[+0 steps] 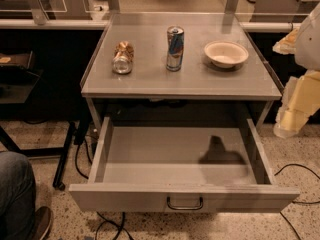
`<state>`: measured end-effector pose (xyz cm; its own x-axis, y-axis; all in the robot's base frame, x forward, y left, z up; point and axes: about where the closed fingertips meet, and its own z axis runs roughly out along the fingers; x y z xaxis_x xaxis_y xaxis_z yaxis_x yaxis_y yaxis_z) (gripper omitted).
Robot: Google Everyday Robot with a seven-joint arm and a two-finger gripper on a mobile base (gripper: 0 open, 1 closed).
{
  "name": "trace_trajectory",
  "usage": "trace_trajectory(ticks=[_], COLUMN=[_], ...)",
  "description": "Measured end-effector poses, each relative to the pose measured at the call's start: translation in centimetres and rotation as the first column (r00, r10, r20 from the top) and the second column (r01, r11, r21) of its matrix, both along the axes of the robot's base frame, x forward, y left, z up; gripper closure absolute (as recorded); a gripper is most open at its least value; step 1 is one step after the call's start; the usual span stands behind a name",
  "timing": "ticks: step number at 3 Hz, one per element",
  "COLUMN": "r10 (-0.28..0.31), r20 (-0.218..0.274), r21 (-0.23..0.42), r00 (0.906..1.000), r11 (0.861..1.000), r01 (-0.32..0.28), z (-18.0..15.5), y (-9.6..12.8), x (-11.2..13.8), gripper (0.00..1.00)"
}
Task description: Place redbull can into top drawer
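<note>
The redbull can (175, 48), tall and slim with blue and silver panels, stands upright on the grey table top (150, 79), near its middle. The top drawer (175, 159) is pulled wide open below the table and holds nothing; its front panel carries a small dark handle (185, 204). My gripper (292, 111) shows as pale yellowish-white parts at the right edge of the view, beside the table's right front corner, well right of the can and above the floor. It holds nothing that I can see.
A shorter gold-brown can (123, 57) lies on its side left of the redbull can. A white bowl (226, 53) sits to its right. A person's leg and shoe (20, 199) are at the bottom left. Cables (300, 184) run over the floor.
</note>
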<state>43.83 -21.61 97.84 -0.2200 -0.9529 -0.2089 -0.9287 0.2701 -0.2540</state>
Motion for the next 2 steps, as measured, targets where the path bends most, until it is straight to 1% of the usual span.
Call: trace_trajectory(ticks=[1, 2], r10=[0.000, -0.013], r20=[0.000, 0.012], r21=[0.000, 0.017], r00=[1.0000, 0.9998], r11=[1.000, 1.000], r01=[0.000, 0.013], z=[0.00, 0.22], y=[0.00, 0.01], x=[0.00, 0.28], gripper=[0.00, 0.00])
